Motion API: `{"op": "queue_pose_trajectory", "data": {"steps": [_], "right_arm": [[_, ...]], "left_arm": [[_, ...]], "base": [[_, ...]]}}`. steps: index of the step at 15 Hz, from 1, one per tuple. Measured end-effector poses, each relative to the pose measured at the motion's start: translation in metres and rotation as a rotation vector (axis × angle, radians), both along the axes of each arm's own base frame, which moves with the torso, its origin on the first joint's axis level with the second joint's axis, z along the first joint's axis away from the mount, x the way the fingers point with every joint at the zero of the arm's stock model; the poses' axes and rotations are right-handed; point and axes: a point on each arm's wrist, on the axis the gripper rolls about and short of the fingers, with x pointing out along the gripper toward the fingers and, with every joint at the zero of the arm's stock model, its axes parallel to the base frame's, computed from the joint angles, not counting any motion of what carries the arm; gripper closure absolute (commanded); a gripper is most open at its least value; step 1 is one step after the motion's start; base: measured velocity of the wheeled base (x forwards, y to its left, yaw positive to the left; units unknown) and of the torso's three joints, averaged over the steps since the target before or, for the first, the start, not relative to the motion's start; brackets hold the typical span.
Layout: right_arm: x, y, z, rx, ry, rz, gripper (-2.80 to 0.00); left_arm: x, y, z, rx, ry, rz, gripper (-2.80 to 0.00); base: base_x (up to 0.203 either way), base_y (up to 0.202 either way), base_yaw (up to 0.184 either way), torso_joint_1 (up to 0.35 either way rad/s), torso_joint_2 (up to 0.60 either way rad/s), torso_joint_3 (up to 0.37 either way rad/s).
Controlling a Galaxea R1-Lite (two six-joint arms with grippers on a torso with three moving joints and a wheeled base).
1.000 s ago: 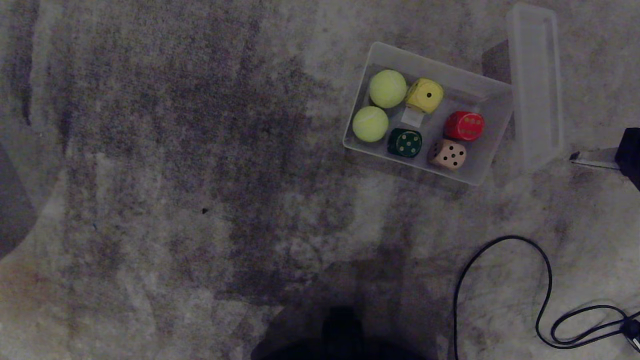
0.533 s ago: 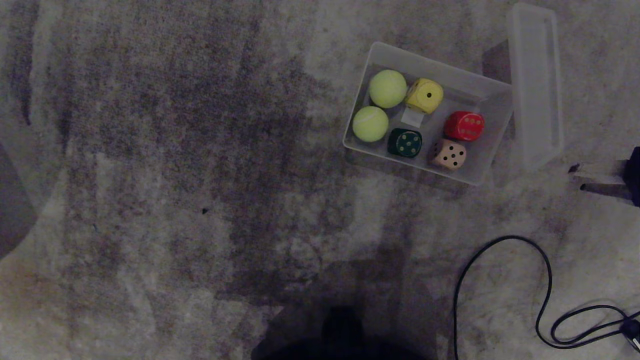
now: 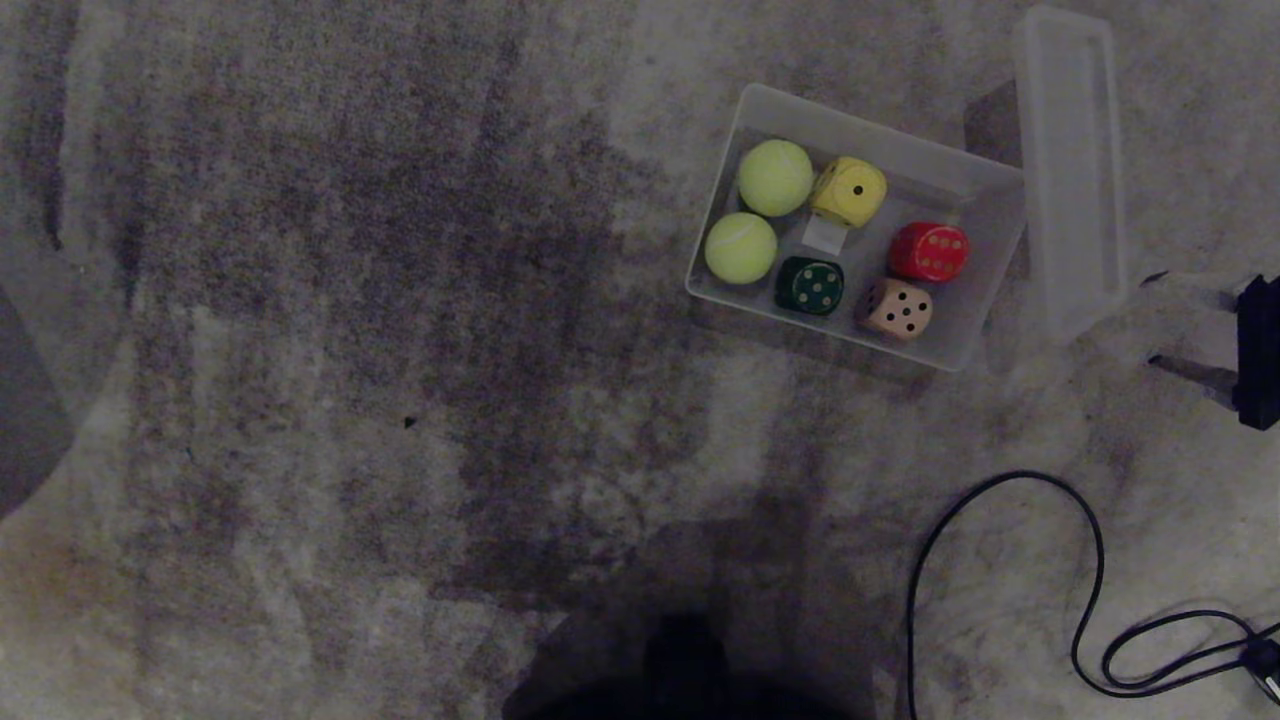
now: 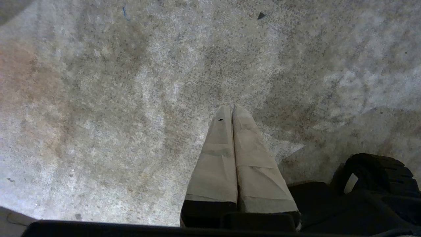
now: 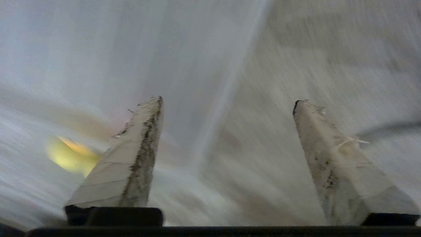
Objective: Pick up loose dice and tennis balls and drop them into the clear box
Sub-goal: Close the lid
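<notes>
Well, every piece is home: the shallow translucent plastic clear box (image 3: 985,215) sits far right on the grey carpet (image 3: 400,300), holding both fuzzy yellow-green tennis balls (image 3: 775,177) and all four dotted dice (image 3: 848,190). At the right edge the right claw (image 3: 1185,325) stands spread wide and empty beside the flat translucent lid (image 3: 1068,150). Best now to draw clear without clipping that lid. A second ago those fingers were pinched together. The left claw (image 4: 232,112) is parked, closed on nothing.

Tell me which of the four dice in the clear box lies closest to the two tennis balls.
The yellow die: it sits right beside the farther tennis ball. The dark green die is near the other ball, with a small gap.
</notes>
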Motion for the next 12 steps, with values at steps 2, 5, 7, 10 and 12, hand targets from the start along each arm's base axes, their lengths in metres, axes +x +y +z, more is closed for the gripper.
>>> {"op": "queue_pose_trajectory", "data": {"steps": [2, 5, 7, 10, 12], "right_arm": [[0.011, 0.0, 0.0, 0.084, -0.054, -0.033, -2.8], [0.026, 0.006, 0.0, 0.195, -0.066, -0.009, -2.8], [0.033, 0.011, 0.003, 0.261, -0.062, 0.013, -2.8], [0.043, 0.014, 0.004, 0.325, -0.054, 0.029, -2.8], [0.048, 0.014, 0.004, 0.323, -0.073, 0.036, -2.8]], "left_arm": [[0.0, 0.0, 0.0, 0.0, 0.0, 0.0, 0.0], [0.0, 0.0, 0.0, 0.0, 0.0, 0.001, 0.0], [0.0, 0.0, 0.0, 0.0, 0.0, 0.001, 0.0], [0.0, 0.0, 0.0, 0.0, 0.0, 0.001, 0.0], [0.0, 0.0, 0.0, 0.0, 0.0, 0.001, 0.0]], "base": [[0.0, 0.0, 0.0, 0.0, 0.0, 0.0], [0.0, 0.0, 0.0, 0.0, 0.0, 0.0], [0.0, 0.0, 0.0, 0.0, 0.0, 0.0], [0.0, 0.0, 0.0, 0.0, 0.0, 0.0], [0.0, 0.0, 0.0, 0.0, 0.0, 0.0]]}}
